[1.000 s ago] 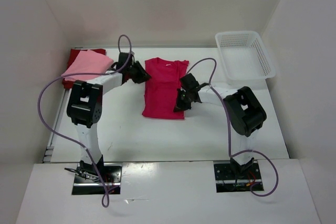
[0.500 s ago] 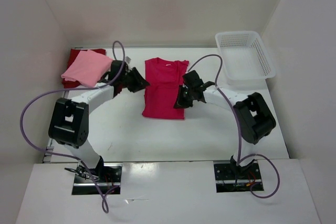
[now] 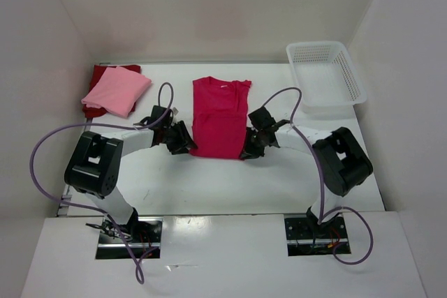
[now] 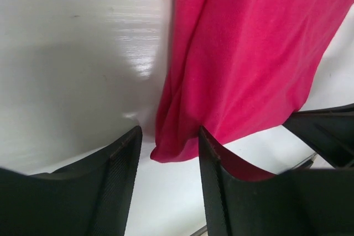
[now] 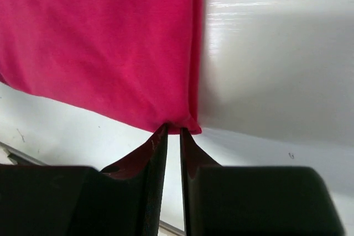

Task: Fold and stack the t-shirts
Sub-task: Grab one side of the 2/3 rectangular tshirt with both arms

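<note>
Black and spread apart, the left jaws sit low at the near left corner of the crimson shirt [image 4: 249, 53]. That corner lies on the desk [image 4: 72, 53] in the gap between the two fingers [image 4: 124, 175]. The cloth is right up against one of them, but nothing is pinched.

The right jaws are nearly together, and we see only a thin gap between them. Their tips meet the shirt's near right corner. We cannot tell if they nip the cloth or just touch it.

From above, we see the crimson shirt lying flat in the middle of the desk. It looks long and narrow, with its neck at the far end. The left arm [image 3: 94, 162] and the right arm [image 3: 342, 158] reach in from each side to its near edge.

At the far left, a pink shirt [image 3: 117, 91] lies folded on top of a dark red shirt [image 3: 103, 72]. These two are well apart from the crimson one. A white basket [image 3: 332, 105] stands at the far right corner.
</note>
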You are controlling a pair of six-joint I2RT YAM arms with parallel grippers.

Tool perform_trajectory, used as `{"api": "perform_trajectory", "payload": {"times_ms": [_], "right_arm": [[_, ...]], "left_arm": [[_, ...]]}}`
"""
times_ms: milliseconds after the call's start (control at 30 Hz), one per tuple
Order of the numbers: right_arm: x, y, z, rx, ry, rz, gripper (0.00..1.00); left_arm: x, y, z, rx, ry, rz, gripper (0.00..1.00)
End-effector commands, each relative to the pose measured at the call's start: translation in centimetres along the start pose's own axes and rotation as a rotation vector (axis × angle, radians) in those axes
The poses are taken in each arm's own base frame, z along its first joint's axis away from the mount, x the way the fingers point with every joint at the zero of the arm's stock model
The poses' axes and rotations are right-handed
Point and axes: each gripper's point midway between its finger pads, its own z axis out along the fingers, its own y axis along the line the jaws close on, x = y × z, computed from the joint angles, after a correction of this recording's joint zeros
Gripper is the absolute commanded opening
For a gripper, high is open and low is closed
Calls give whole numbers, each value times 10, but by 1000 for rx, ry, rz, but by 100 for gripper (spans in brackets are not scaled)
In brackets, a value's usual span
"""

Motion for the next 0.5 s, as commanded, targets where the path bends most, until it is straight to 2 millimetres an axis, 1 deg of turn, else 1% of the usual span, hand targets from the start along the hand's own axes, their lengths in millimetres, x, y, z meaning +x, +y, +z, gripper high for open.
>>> {"api": "perform_trajectory", "payload": {"times_ms": [0,33,67,100,133,167,233,267,300,333,367,400,433,467], "right_arm": [[-12,1,-5,-4,-68,10,21],[-12,3,-9,-7,-71,9,25],[-18,2,-14,-6,-95,23,36],[-17,2,-20,-10,-100,22,41],[-16,3,-23,-12,-102,22,45],[-16,2,-25,-9,-111,32,51],[-15,-3,-28,-7,-115,40,54],[-16,-2,-28,-13,-121,38,54],[-12,-7,-23,2,-107,42,54],[-10,-12,-18,14,-87,55,54],[-11,-13,-14,14,-87,55,54],[-10,-13,-11,10,-76,46,54],[-4,-18,-3,23,-45,53,53],[-4,-19,1,26,-42,54,50]], "left_arm": [[7,21,-2,-59,-5,-23,54],[6,24,-3,-66,-4,-35,56],[4,22,-5,-59,-13,-31,57],[9,25,-5,-70,0,-37,57],[6,21,-9,-58,-15,-30,57],[9,22,-11,-58,-14,-30,57],[8,20,-12,-49,-25,-34,58],[6,19,-12,-44,-32,-30,58],[6,19,-12,-44,-32,-30,58],[5,21,-7,-49,-26,-34,58],[8,21,-5,-43,-7,-38,58],[5,17,-3,-27,-11,-42,57],[8,16,-2,-21,5,-45,52],[8,19,2,-24,9,-48,49]]}}
